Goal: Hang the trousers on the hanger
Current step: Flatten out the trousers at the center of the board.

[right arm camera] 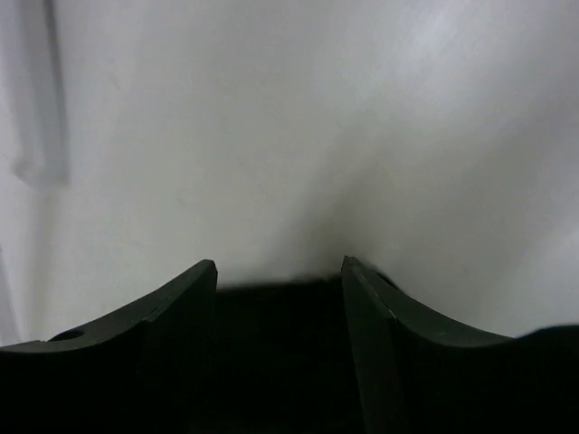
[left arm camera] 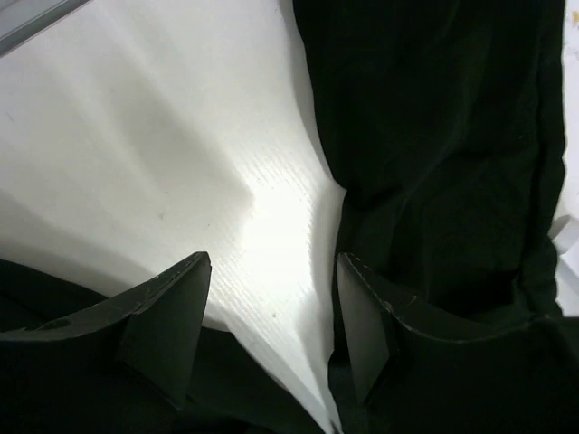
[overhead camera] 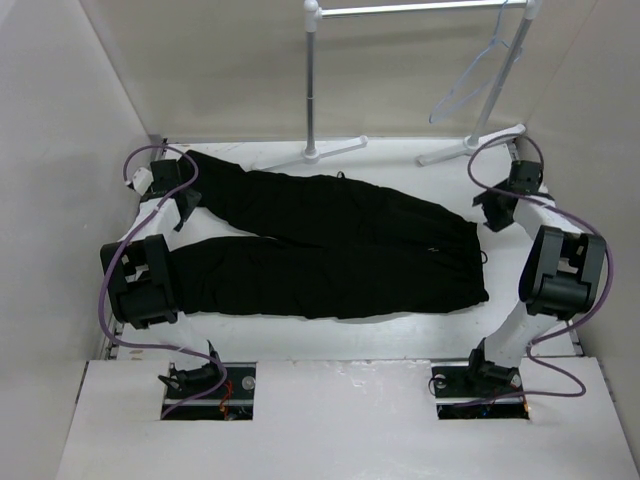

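Note:
The black trousers (overhead camera: 330,250) lie flat across the table, legs towards the left and waist towards the right. My left gripper (overhead camera: 186,208) is open at the end of the far leg. In the left wrist view (left arm camera: 271,307) bare table shows between its fingers, with trouser fabric (left arm camera: 434,136) against the right finger. My right gripper (overhead camera: 494,214) is open at the waist end. In the right wrist view (right arm camera: 279,298) black fabric (right arm camera: 279,353) lies between its fingers. The pale hanger (overhead camera: 470,78) hangs from the rack's rail at the back right, far from both grippers.
The white clothes rack (overhead camera: 312,90) stands at the back, with its feet (overhead camera: 335,150) on the table just behind the trousers. Grey walls (overhead camera: 60,120) close in the left, right and back sides. Purple cables (overhead camera: 110,300) loop beside both arms.

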You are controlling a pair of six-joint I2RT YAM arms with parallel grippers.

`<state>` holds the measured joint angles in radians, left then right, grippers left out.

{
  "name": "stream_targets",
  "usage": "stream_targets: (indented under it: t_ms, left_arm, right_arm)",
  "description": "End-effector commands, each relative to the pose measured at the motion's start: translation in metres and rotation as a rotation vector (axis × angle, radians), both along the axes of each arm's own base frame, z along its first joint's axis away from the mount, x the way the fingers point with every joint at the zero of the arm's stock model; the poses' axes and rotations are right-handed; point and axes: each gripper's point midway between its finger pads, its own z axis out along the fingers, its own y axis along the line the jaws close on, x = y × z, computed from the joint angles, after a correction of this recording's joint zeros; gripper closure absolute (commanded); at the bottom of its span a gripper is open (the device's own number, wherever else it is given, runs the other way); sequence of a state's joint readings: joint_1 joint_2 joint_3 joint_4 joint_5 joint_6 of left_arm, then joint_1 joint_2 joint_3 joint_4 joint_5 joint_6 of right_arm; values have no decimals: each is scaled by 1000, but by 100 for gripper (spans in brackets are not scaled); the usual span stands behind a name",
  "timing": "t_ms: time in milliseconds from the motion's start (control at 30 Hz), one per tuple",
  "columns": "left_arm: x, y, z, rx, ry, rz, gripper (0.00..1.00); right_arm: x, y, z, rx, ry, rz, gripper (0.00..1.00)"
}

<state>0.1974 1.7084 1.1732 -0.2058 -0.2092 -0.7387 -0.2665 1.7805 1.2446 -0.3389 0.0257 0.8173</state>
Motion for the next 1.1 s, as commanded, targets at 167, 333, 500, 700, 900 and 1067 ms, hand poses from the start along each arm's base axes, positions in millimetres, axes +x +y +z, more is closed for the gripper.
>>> stream_targets:
  t_ms: [167, 333, 500, 700, 900, 1067]
  left_arm:
    - [23, 4, 19, -11, -105, 36, 44]
    - [22, 11, 14, -10, -93, 47, 44]
    - [20, 13, 11, -5, -82, 55, 44]
    - [5, 26, 18, 69, -76, 110, 44]
    - [13, 24, 8, 39, -68, 96, 44]
    - [40, 22, -11, -3, -75, 72, 44]
  right_arm:
    - [-21, 19, -36, -3, 62, 126, 37]
    - [-15, 21, -47, 26, 68, 110, 81]
    - [16, -4, -11, -34, -14, 32, 96]
    - [71, -38, 10, -87, -55, -8, 95]
    - [93, -44, 21, -104, -84, -22, 70]
    - [71, -28, 52, -132, -131, -24, 33]
